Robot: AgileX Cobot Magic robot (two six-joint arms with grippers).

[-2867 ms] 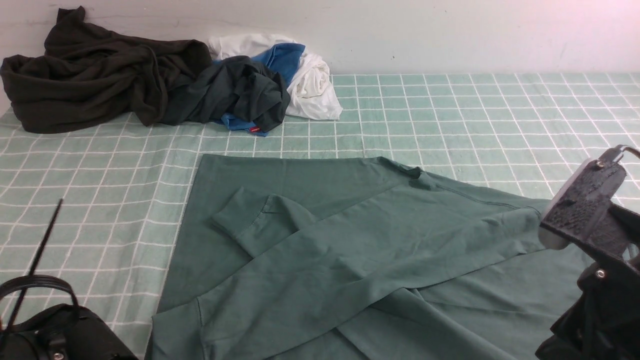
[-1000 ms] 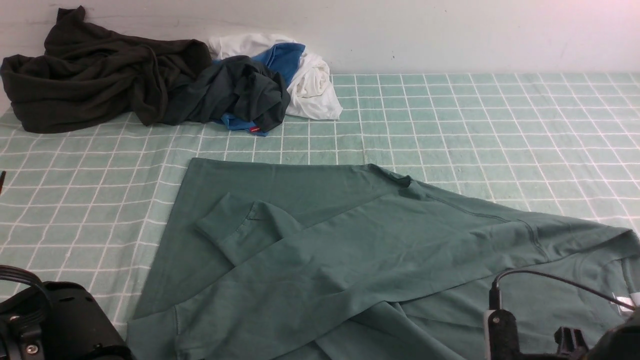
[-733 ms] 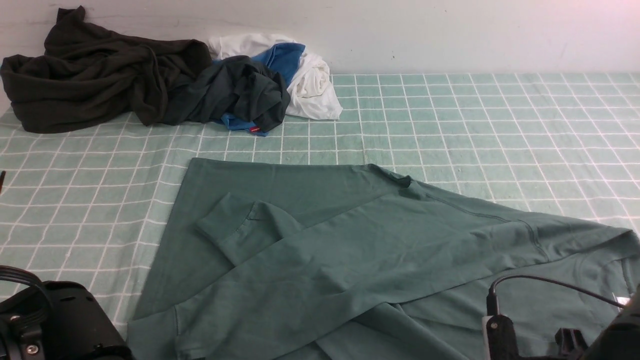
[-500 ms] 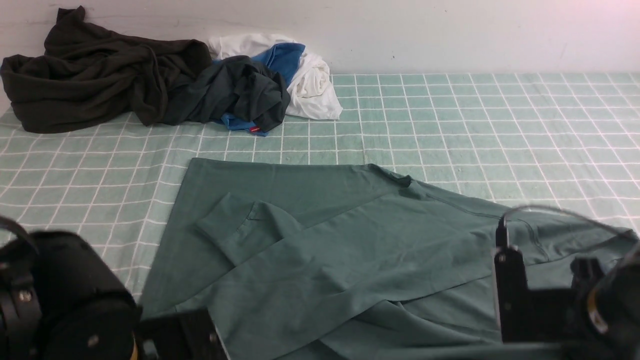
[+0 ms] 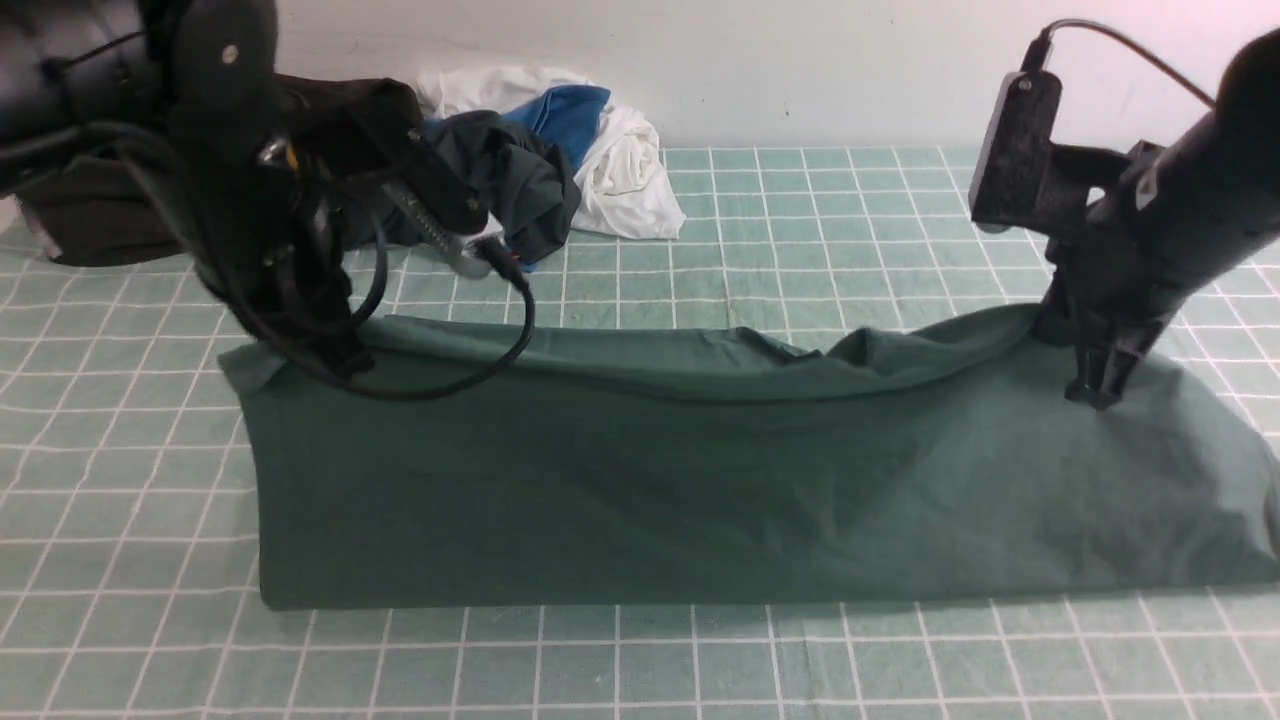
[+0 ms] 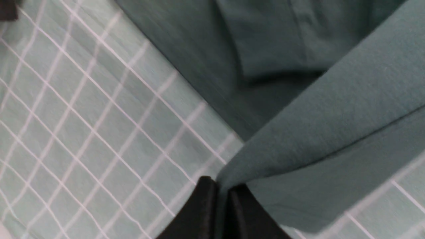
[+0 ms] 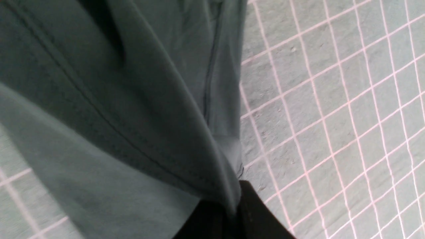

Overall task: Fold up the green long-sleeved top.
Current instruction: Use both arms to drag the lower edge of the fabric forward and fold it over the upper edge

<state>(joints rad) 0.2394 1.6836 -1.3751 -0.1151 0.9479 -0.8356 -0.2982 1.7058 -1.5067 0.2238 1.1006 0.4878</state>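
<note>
Left gripper point(image 5: 342, 360) and right gripper point(image 5: 1095, 388) each pinch an edge of the green top point(image 5: 700, 480), sagging between and below them onto the checked cloth point(image 5: 120, 560), so soft and floppy that corners look the best hold.

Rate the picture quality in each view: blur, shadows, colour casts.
Front view: sharp, evenly lit; soft shadow under the green long-sleeved top along its near edge; pinkish cast on the wall at upper right. Left wrist view: checked cloth lines smeared. Right wrist view: near fabric soft, grid crisper.

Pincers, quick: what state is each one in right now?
Left pincer: shut on the green top.
Right pincer: shut on the green top.
</note>
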